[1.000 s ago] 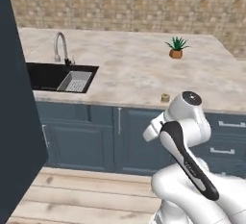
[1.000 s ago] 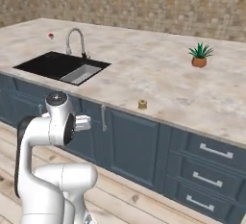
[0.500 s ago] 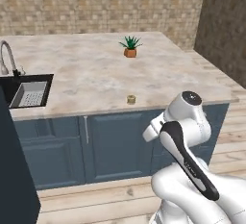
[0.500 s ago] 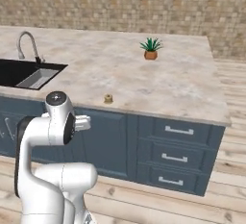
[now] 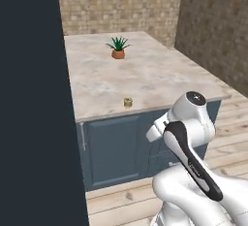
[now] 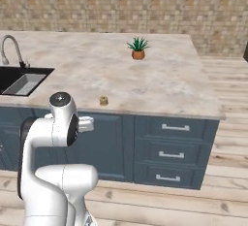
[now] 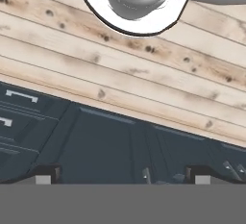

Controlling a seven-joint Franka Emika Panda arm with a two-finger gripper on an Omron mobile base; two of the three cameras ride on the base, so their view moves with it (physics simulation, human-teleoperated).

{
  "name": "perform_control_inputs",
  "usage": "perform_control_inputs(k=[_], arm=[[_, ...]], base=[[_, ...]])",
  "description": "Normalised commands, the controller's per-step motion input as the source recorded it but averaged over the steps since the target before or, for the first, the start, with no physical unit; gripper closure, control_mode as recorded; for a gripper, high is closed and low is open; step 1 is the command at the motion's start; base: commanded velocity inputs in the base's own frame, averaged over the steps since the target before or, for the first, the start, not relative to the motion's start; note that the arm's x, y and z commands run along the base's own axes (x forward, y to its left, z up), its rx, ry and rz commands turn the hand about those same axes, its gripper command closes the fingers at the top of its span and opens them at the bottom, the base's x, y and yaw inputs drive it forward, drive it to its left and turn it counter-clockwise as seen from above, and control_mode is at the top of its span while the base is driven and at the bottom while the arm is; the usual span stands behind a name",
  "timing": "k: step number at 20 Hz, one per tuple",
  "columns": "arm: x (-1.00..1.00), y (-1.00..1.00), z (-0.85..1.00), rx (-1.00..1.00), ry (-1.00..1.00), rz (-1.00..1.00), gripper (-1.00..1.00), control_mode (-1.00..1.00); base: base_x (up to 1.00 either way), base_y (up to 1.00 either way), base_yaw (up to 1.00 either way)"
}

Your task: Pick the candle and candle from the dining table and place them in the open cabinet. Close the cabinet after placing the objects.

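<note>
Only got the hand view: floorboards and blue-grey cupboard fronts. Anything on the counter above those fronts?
Observer: Yes. A squat yellow-gold candle stands near the front edge of the dining table.
Operator: Anything close enough to it to get in the way?
Observer: No. The one other item nearby is a spiky plant in an orange pot, much farther back on the top.
Operator: What's at the far end of the top?
Observer: In the right base view, a black sink with a curved faucet sits at the left end.
</note>
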Motion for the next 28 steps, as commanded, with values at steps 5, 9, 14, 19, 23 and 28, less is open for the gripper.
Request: perform_control_inputs(k=[5,9,14,19,23,28], arm=[[0.0,0.0,0.0,0.0,0.0,0.0,-1.0,1.0],[0.0,0.0,0.0,0.0,0.0,0.0,-1.0,1.0],[0.0,0.0,0.0,0.0,0.0,0.0,-1.0,1.0],[0.0,0.0,0.0,0.0,0.0,0.0,-1.0,1.0],[0.0,0.0,0.0,0.0,0.0,0.0,-1.0,1.0],[0.0,0.0,0.0,0.0,0.0,0.0,-1.0,1.0]], base=[[0.29,0.57,-0.22],[0.51,0.25,-0.17],[0.61,0.07,-0.14],[0.54,0.08,-0.11],[0.35,0.18,-0.07],[0.1,0.14,-0.02]])
